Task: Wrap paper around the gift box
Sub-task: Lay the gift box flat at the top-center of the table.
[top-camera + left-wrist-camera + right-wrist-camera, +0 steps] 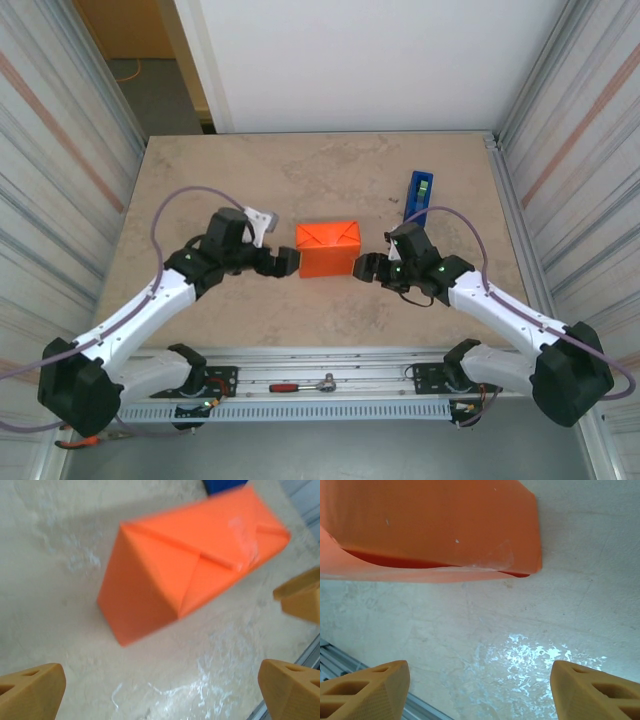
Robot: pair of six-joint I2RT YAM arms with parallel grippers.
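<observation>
On the beige stone-look table (250,180), the orange paper-wrapped gift box (327,248) stands between the left gripper (283,263) and the right gripper (362,268), with the blue plastic tape dispenser (417,196) behind it to the right.

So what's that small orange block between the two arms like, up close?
The small, upright gift box is wrapped in matte bright orange paper, with crisp triangular folds across its upper face. Glossy clear tape holds the folds; at one lower edge a taped flap gapes slightly. It stands on a narrow side on the beige stone-look table, a little skewed. The left gripper and right gripper, both open, flank its ends without touching it.
</observation>
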